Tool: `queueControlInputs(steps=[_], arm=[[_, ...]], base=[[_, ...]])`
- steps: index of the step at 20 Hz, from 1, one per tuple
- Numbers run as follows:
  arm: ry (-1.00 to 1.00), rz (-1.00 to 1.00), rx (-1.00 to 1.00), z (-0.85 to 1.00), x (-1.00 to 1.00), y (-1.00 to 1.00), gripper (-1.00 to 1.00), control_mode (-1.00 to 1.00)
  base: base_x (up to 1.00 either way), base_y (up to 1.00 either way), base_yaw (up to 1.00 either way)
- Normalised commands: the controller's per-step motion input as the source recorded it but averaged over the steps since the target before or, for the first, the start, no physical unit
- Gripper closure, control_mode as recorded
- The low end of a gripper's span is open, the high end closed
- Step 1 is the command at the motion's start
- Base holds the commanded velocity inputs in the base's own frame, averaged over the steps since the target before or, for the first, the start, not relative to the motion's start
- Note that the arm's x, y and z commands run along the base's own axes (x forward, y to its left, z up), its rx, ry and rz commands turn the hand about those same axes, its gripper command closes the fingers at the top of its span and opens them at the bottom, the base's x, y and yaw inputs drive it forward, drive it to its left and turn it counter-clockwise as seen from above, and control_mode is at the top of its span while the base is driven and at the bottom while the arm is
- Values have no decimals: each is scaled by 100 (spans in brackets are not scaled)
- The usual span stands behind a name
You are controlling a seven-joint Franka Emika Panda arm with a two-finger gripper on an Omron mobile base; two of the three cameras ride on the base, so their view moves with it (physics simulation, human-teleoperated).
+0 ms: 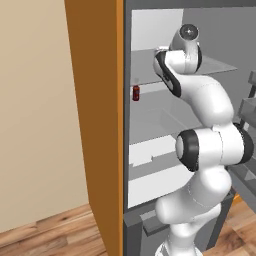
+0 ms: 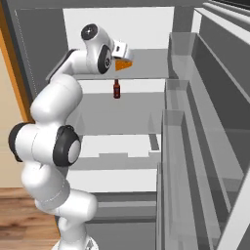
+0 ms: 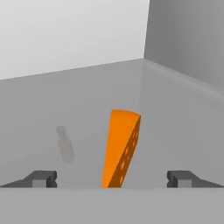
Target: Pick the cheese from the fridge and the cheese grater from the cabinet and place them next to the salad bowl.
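End effector (image 3: 112,178) released, straddling cheese wedge (image 3: 120,148) on upper fridge shelf (image 3: 175,131); nothing grasped, grater untouched.

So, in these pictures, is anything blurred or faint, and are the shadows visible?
Hand view: cheese sharp and shaded on one side between the open gripper; a faint, ghostly bottle shape shows through the glassy shelf. Right base view: small dark red bottle crisp, with no clear shadow. Left base view: soft flat lighting, no glare.
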Motion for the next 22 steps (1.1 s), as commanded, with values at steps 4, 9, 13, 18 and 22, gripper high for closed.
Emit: queueControlInputs(steps=[4, 9, 13, 18, 22], arm=[[6, -1, 3, 0, 19, -6, -100, -100], [0, 0, 0, -7, 9, -1, -100, -100], [0, 0, 0, -8, 19, -3, -100, -100], [1, 0, 1, -11, 27, -4, -100, -100], [2, 0, 3, -12, 14, -14, -100, -100]], base=[[0, 0, 0], [0, 0, 0], [0, 0, 0], [0, 0, 0], [0, 0, 0]])
